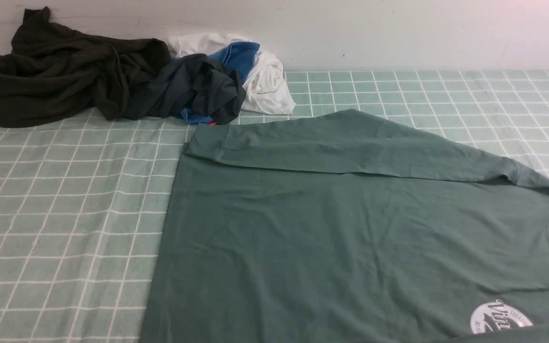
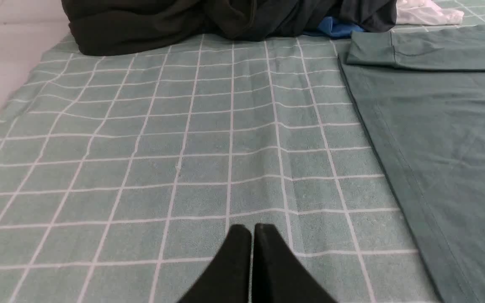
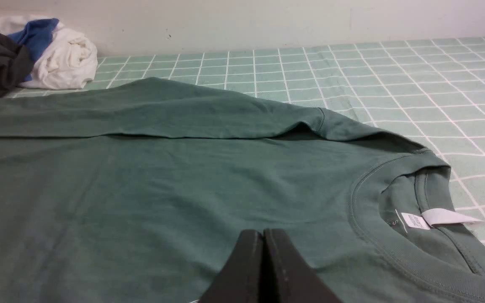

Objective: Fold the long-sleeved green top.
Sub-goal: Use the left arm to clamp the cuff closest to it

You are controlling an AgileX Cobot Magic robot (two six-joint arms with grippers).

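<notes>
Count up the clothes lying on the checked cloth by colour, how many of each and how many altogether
sage-green top: 1
olive-black garment: 1
charcoal garment: 1
blue cloth: 1
white cloth: 1
Total: 5, counting the blue and the white in the heap as separate pieces. I cannot tell whether they are one garment.
</notes>
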